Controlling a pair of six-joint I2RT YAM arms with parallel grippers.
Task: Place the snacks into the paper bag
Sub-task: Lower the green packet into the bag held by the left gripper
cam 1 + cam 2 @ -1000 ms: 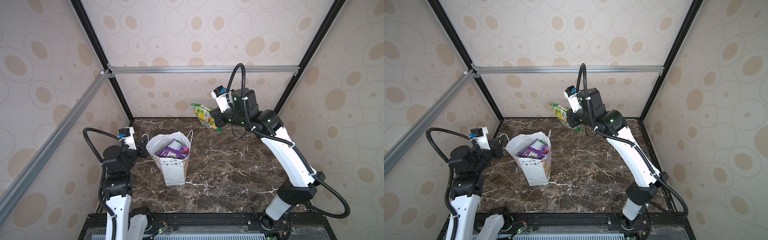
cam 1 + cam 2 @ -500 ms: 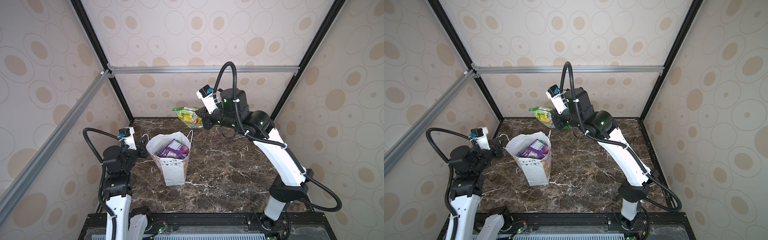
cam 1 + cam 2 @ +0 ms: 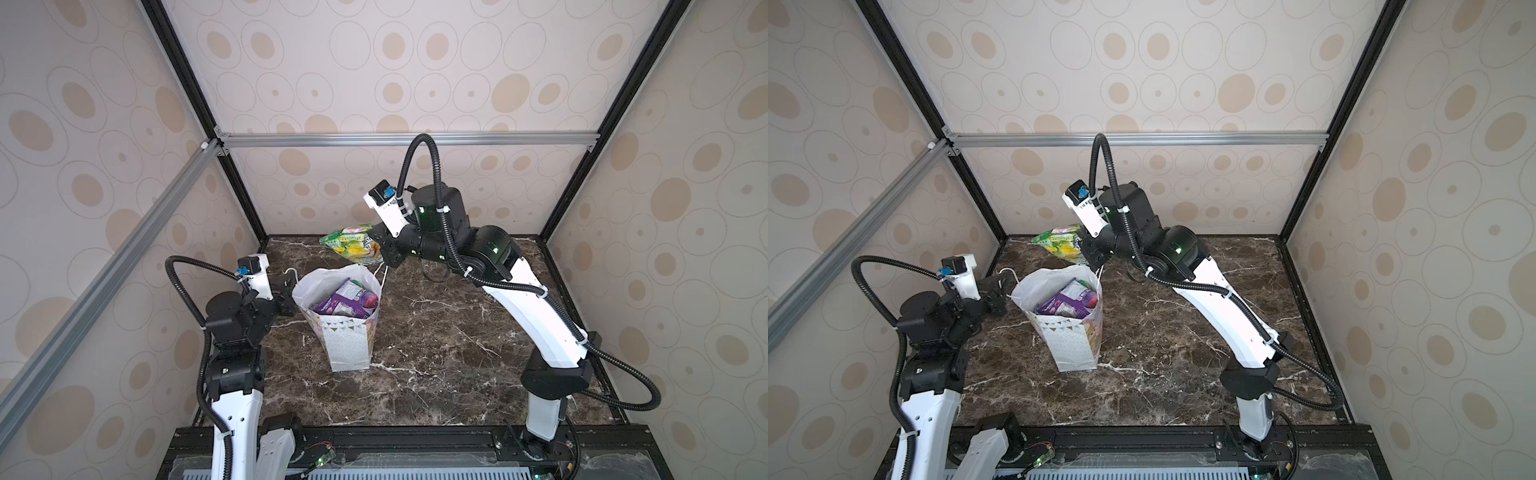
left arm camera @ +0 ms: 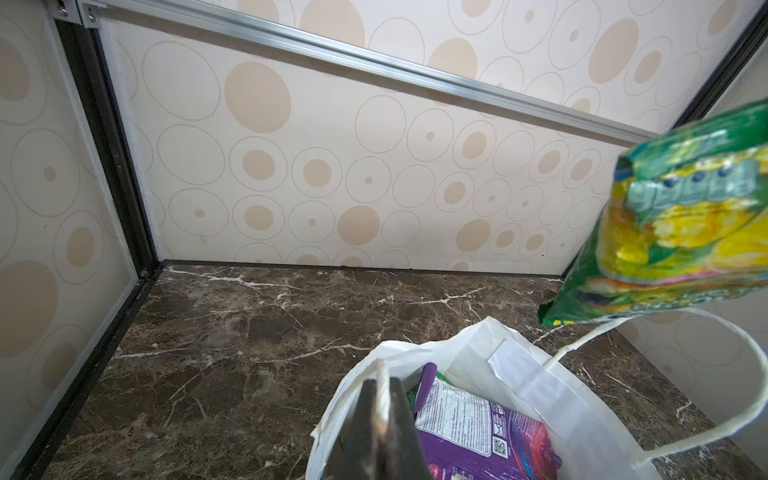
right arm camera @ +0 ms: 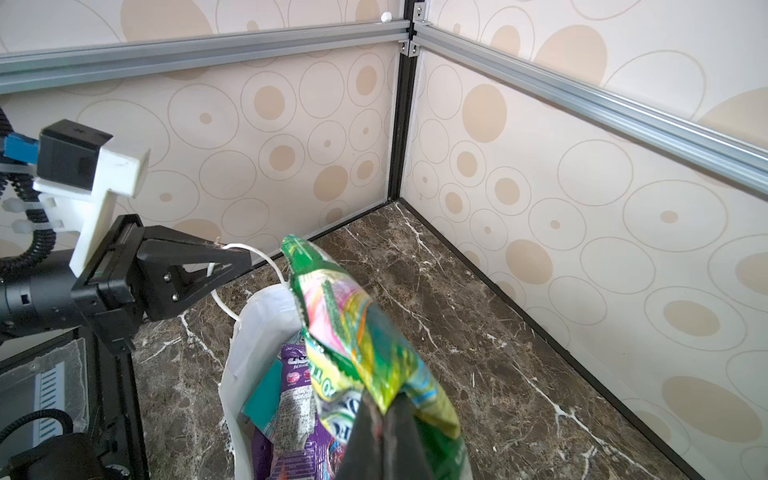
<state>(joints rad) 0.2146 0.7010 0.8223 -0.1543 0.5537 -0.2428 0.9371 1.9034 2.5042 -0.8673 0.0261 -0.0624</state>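
The paper bag [image 3: 349, 345] is stood upright on the marble table [image 3: 436, 353], at roughly 9 o'clock from the table's middle in both top views, with its mouth wide open. A purple packet [image 3: 345, 301] can be seen poking up inside it. A bit of a teal packet [image 5: 262, 395] is tucked in beside that one in the right wrist view.

The left gripper [image 3: 291, 286] is parked at 9 o'clock of the bag. Its jaws are clamped tight on the near cord handle [image 5: 249, 253], so that side of the rim is pulled outward. The other cord handle [image 4: 706, 374] is left hanging loose.

A green packet [image 3: 349, 247] is pinched by one end in the right gripper [image 3: 376, 249], jaws fully closed on it. It's held up in the air at about 12 o'clock of the bag's mouth, with the gripper itself at about 1 o'clock. The packet is kept clear of the rim, not touching the bag. Whether it's dead over the opening or a touch behind it honestly can't be told from these angles.
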